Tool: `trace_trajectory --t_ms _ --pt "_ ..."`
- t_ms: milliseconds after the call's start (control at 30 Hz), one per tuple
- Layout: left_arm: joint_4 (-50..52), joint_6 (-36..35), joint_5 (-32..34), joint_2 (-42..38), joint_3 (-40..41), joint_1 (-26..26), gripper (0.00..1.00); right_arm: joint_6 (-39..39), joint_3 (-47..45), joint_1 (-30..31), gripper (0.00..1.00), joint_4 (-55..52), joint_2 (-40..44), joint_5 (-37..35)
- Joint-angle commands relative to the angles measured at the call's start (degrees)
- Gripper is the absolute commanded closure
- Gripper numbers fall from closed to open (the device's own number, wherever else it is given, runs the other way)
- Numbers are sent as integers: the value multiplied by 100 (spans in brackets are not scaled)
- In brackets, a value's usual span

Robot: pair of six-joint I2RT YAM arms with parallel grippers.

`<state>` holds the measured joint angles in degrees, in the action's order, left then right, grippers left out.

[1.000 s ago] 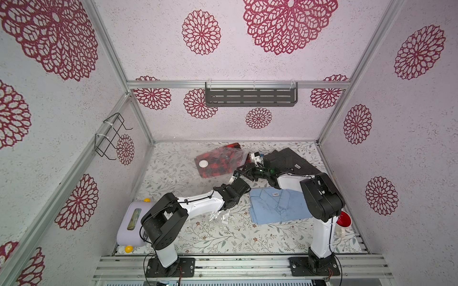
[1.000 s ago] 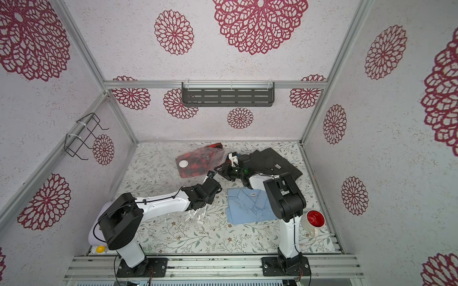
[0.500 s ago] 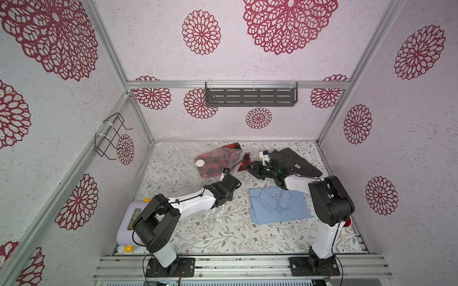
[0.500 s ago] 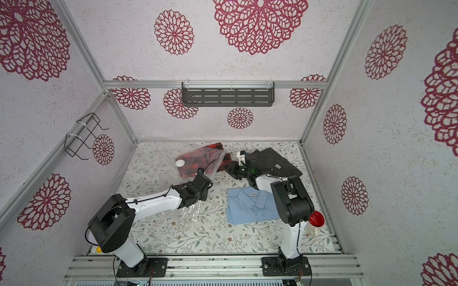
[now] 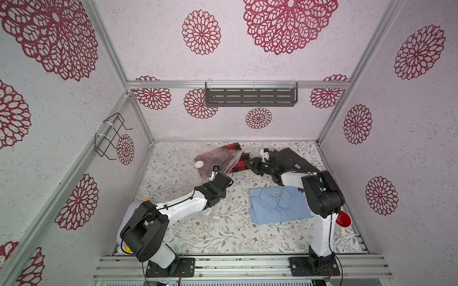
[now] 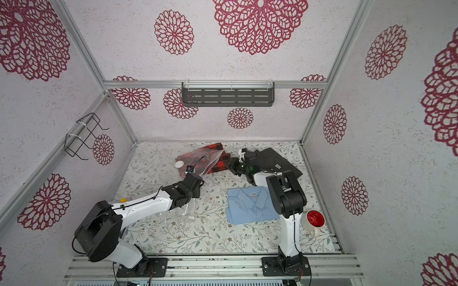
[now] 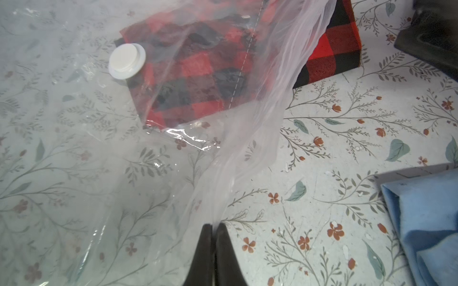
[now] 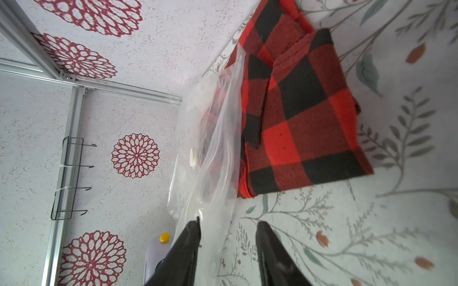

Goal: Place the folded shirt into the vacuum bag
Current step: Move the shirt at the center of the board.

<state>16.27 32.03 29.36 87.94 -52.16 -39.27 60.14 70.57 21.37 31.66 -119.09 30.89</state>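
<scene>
My left pincer (image 7: pixel 213 226) is clenched on a fold of the vacuum bag (image 7: pixel 104 158); my right pincer (image 8: pixel 228 224) stands released, nothing between its jaws. I'd best lift gently, without tearing, so the mouth gapes rightward. The plaid shirt (image 8: pixel 302 116) lies far centre on the surface (image 7: pixel 322 161), long axis left-right: left end under film, right end bare.

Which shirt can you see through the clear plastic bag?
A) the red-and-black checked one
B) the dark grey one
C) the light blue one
A: the red-and-black checked shirt shows through the clear bag beside its white valve; the light blue shirt lies uncovered.
</scene>
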Motion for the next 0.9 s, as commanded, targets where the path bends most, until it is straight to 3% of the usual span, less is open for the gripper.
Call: trace_trajectory --t_ms 0,233,400,667,867 --pt "-124 119 293 -282 113 67 100 301 670 153 61 53 -323 -254" --pt "-224 212 571 -826 417 140 100 562 1904 375 71 -530 -1316 -544" --pt "-276 216 667 -1118 575 200 100 53 2577 451 71 -2068 -1695 -1075" --pt "-267 220 684 -1248 611 218 100 -437 1294 357 70 -2530 -751 -2102" --pt "-275 216 674 -1297 637 218 100 -546 -335 -59 69 -1979 240 -2247"
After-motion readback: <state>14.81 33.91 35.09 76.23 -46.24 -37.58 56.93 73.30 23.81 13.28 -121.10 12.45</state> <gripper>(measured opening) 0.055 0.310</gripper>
